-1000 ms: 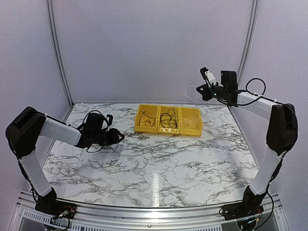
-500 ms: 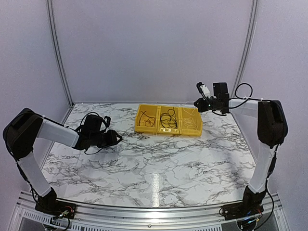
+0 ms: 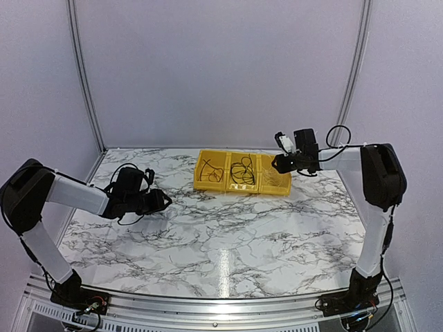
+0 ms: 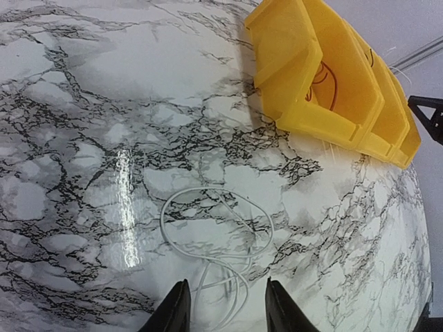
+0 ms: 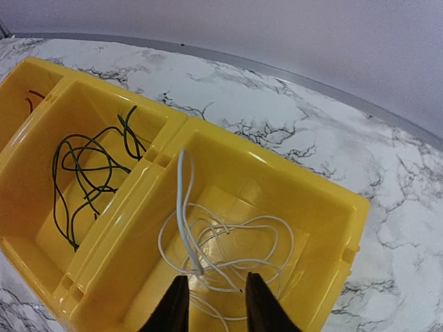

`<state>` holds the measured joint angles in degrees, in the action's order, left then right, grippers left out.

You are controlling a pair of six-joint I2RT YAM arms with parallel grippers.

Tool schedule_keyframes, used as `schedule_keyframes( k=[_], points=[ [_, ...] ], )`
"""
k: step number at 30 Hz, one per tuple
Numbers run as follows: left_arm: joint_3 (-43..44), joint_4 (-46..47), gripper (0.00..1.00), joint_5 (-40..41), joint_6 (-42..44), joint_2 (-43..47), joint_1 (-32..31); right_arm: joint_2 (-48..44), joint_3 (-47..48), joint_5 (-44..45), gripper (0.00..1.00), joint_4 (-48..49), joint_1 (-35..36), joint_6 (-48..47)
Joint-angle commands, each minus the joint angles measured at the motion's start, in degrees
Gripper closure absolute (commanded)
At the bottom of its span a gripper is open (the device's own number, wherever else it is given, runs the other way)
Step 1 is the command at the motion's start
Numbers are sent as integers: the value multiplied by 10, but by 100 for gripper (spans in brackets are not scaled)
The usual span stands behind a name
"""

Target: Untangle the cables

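Three yellow bins (image 3: pixel 240 188) are sitting far centre, left gripper (image 3: pixel 165 201) hovering left of them, right gripper (image 3: pixel 275 164) over the rightmost. Left wrist: jaws standing partly open, gripping nothing, white cable (image 4: pixel 216 228) lying looped on the table (image 4: pixel 83 138) between them. Right wrist: jaws slightly apart, empty, white coil (image 5: pixel 228 245) lying in that bin, dark cables (image 5: pixel 86 173) in the middle one.

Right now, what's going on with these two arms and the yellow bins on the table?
The right gripper hangs open over the rightmost yellow bin, where a white cable lies loose. The left gripper is open over a second white cable looped on the marble table. A dark cable sits in the middle bin.
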<state>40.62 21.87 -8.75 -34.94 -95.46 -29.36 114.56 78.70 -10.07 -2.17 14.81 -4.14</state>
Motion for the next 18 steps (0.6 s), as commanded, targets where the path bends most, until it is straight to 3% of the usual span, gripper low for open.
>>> schedule_keyframes(
  k=[1,5,13,16,18],
  points=[
    [-9,-7,60,19,9,41,3,-5,36,39,61,-5,8,12],
    [-10,-19,60,36,15,70,6,-45,69,44,53,-12,5,-3],
    [21,-61,58,37,20,82,20,-113,37,1,53,-11,1,-19],
    [43,-104,58,53,13,78,28,-134,17,-78,59,-7,11,-60],
    [81,-218,65,152,-8,69,30,-142,12,-131,70,-19,22,-94]
  ],
)
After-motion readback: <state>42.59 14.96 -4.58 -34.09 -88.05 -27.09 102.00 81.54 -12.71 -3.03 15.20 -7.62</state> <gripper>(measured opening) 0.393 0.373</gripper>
